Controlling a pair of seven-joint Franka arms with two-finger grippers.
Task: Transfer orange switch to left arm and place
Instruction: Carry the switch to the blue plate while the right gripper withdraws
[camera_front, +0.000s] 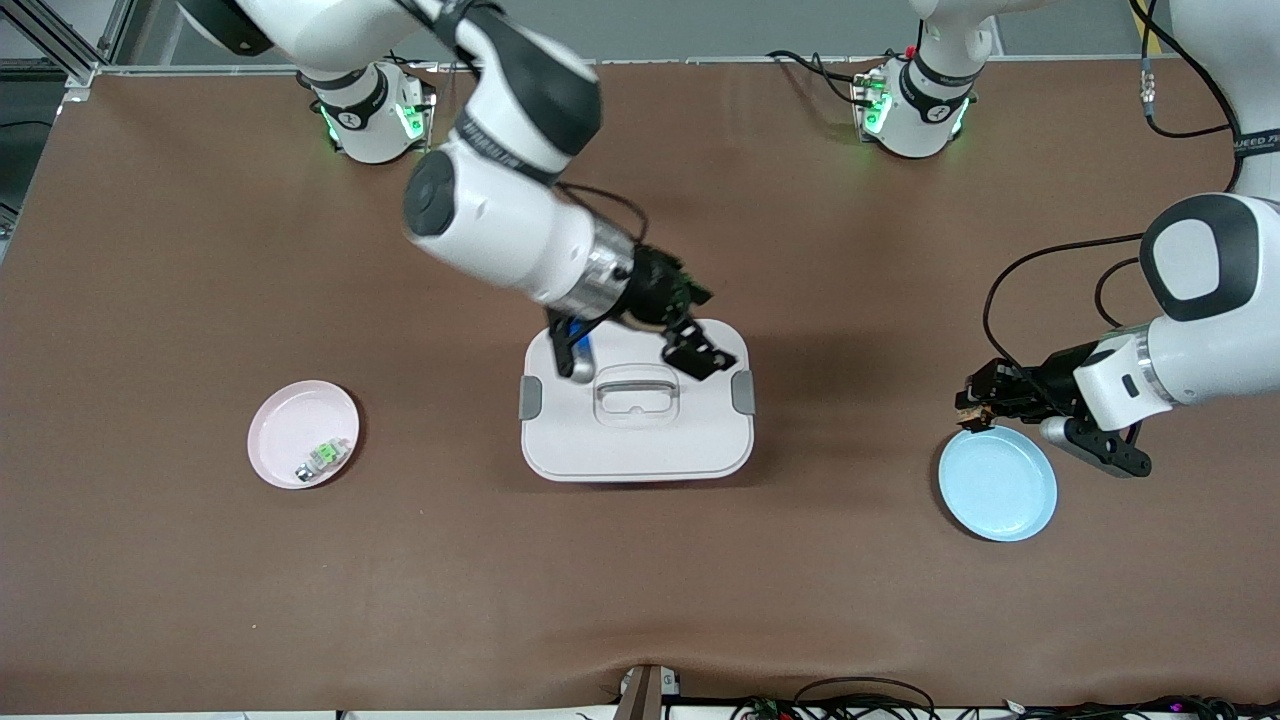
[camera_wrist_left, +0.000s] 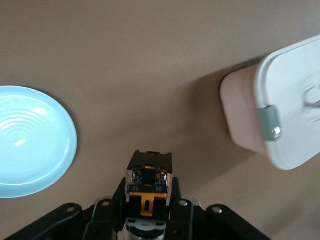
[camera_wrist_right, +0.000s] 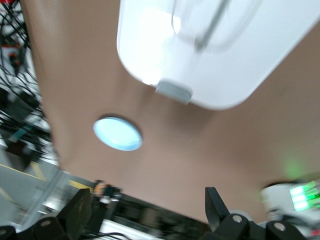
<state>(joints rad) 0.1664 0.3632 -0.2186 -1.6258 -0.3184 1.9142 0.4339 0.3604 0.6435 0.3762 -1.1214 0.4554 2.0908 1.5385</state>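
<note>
The orange switch (camera_wrist_left: 149, 183), a small black block with an orange middle, sits clamped in my left gripper (camera_wrist_left: 148, 192). In the front view this left gripper (camera_front: 976, 404) hangs with the switch (camera_front: 966, 413) over the rim of the light blue plate (camera_front: 998, 484), toward the left arm's end of the table. The white box (camera_front: 640, 445) with its grey handle and clips stands at the table's middle. My right gripper (camera_front: 637, 362) hovers over the box's lid, open with nothing between its fingers. The right wrist view shows the box (camera_wrist_right: 235, 60) and the blue plate (camera_wrist_right: 117, 133) beneath my right gripper (camera_wrist_right: 147, 210).
A pink plate (camera_front: 290, 420) lies toward the right arm's end of the table and holds a small green-and-clear component (camera_front: 325, 458). The box (camera_wrist_left: 292, 100) and the blue plate (camera_wrist_left: 30, 141) also show in the left wrist view. Cables run along the table's near edge.
</note>
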